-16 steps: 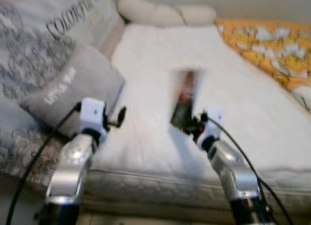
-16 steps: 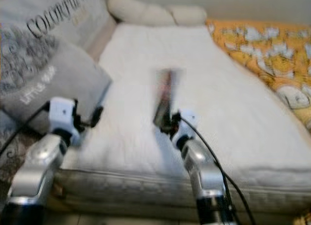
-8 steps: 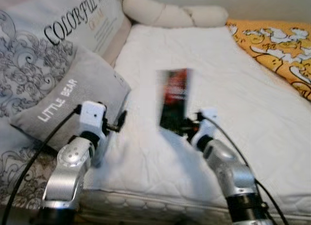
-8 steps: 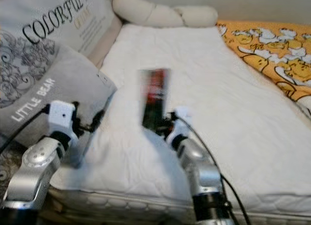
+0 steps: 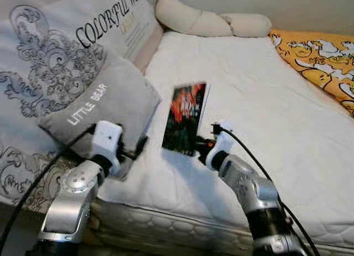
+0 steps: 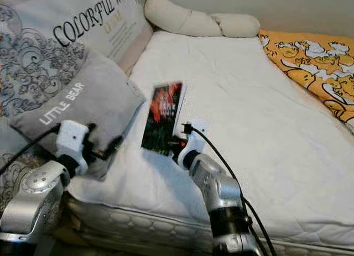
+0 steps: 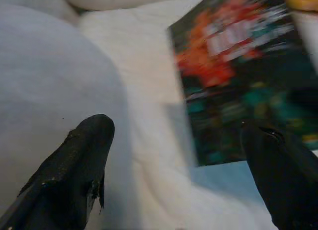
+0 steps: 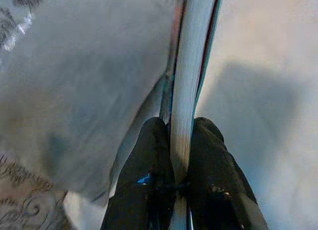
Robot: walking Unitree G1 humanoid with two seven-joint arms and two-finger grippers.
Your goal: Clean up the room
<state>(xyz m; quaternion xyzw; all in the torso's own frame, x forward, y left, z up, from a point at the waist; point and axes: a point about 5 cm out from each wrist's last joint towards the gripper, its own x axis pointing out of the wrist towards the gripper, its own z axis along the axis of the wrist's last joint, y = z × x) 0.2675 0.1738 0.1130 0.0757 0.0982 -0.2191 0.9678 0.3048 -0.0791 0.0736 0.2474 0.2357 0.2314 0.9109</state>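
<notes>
I am holding one thin book [image 5: 185,119] clamped by its lower edge between the right gripper [image 8: 180,140]'s two black fingers. It is standing nearly upright above the white quilted mattress [image 5: 265,101], its glossy dark cover with red-orange print facing me, its pale page edge running straight up between the pads. The left gripper [image 7: 174,165] is hovering just left of the book with its fingers spread wide and holding nothing, right beside the soft grey "LITTLE BEAR" cushion [image 5: 102,104]. A larger printed pillow [image 5: 66,51] is leaning behind that cushion, and a cream bolster [image 5: 210,22] is lying across the far end. An orange patterned blanket [image 5: 318,57] is covering the far right. The mattress between book and blanket is giving me open room; its piped near edge is running below both arms.
</notes>
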